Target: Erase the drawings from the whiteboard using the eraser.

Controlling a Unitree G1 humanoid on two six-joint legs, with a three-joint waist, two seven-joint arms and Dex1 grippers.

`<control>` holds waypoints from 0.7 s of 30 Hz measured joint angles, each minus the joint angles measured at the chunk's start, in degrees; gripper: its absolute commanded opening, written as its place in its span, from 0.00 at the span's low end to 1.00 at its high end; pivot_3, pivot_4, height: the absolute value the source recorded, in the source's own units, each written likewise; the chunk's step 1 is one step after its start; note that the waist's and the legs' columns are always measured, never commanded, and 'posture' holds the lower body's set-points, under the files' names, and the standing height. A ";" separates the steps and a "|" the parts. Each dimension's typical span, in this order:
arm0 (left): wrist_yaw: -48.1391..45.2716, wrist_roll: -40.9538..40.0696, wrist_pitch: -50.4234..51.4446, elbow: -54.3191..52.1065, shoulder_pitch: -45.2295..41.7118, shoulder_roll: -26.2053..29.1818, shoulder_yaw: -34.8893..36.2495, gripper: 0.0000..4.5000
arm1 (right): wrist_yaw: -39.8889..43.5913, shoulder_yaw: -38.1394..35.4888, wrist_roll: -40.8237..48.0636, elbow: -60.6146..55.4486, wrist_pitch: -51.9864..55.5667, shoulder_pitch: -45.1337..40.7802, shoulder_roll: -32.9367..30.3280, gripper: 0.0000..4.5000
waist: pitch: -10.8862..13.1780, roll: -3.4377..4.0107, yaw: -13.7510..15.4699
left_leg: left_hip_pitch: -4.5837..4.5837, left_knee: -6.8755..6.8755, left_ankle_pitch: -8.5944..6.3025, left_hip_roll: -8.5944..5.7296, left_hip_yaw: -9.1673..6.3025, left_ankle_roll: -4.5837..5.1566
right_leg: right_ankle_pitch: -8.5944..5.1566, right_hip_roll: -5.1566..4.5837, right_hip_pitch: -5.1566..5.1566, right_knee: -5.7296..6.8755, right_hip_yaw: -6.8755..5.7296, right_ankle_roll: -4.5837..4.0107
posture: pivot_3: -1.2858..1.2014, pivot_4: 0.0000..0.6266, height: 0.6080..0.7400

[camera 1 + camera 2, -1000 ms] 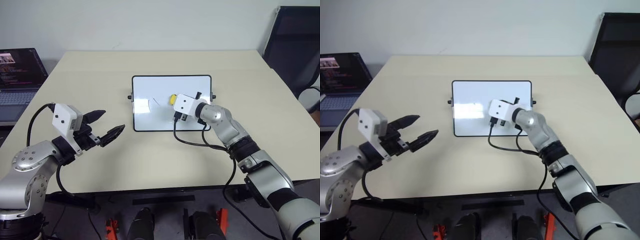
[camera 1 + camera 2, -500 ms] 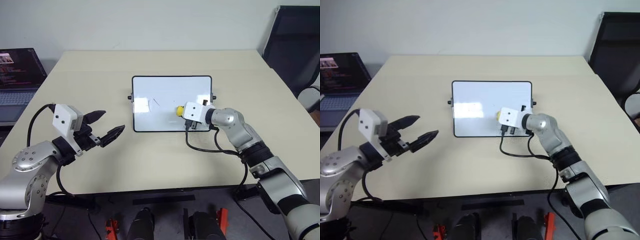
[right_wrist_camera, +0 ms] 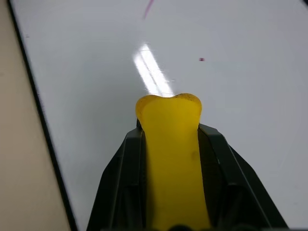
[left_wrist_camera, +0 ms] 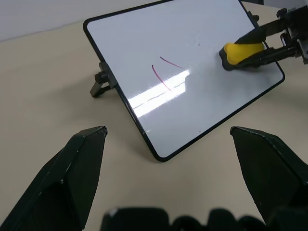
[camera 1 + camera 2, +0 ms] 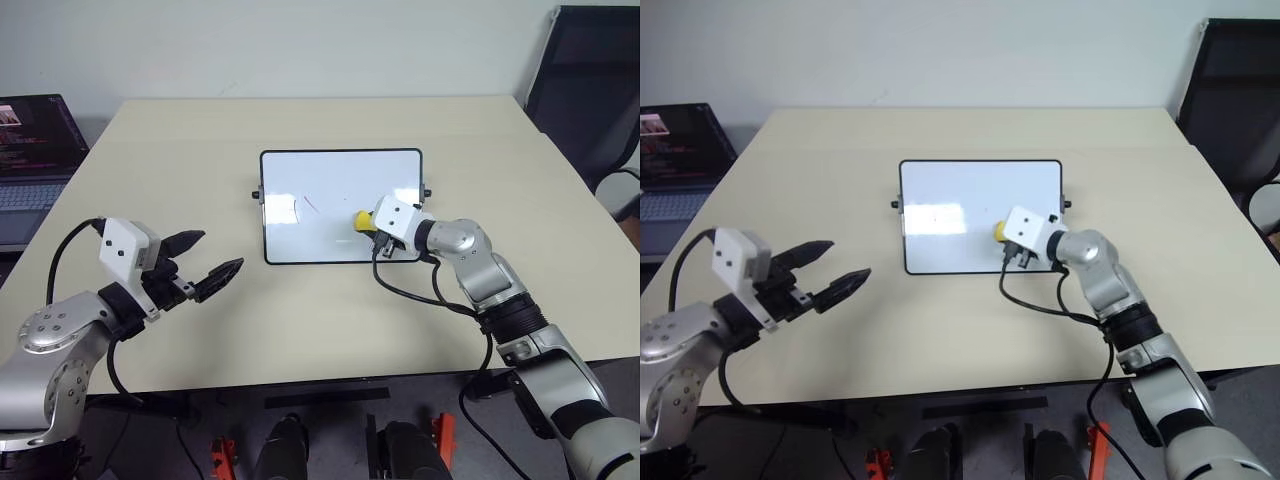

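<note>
Whiteboard (image 5: 340,205) propped at a tilt near the middle of the desk (image 5: 300,320), with the right tool (image 5: 372,222) closed on the yellow eraser (image 5: 361,220). The eraser sits over the board's right half, near its lower edge, its yellow tip against the white surface in the right wrist view. The remaining drawings (image 4: 163,72), two thin reddish strokes, lie on the board's left half beside a bright glare patch, apart from the eraser and on the side nearer the left tool. The left tool (image 5: 208,260) hovers over the desk well to the left of the board, its two black fingers spread and holding nothing. A small dark speck (image 3: 201,59) marks the board ahead of the eraser. The eraser's black part is mostly hidden between the right tool's fingers, and the white tool head covers the board's lower right corner in the head views.
</note>
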 measured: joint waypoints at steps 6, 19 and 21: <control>-0.01 -0.03 -0.03 0.02 -0.60 0.04 -0.02 1.00 | -5.08 0.07 -0.70 7.39 -1.50 -6.20 4.65 0.25 | 0.04 0.02 -0.22 | -0.02 -0.06 -0.01 0.01 0.04 -0.01 | -0.01 0.00 -0.04 -0.01 0.00 -0.01 | 0.52 0.24 1.00; -0.11 -0.05 -0.02 -0.01 -1.07 0.06 -0.07 1.00 | -2.50 3.95 -2.21 10.04 -4.50 -6.83 3.46 0.25 | 0.05 0.02 -0.09 | 0.03 -0.03 0.13 0.02 0.01 -0.13 | 0.01 0.01 -0.01 0.04 -0.02 0.00 | 0.52 0.24 1.00; -0.27 -0.05 -0.03 -0.01 -1.09 0.06 -0.07 1.00 | -5.44 2.98 -2.70 11.79 -4.55 -8.36 3.52 0.25 | 0.04 0.02 -0.09 | 0.04 -0.03 0.24 0.02 0.00 -0.11 | 0.09 0.01 -0.02 0.05 -0.02 0.00 | 0.52 0.24 1.00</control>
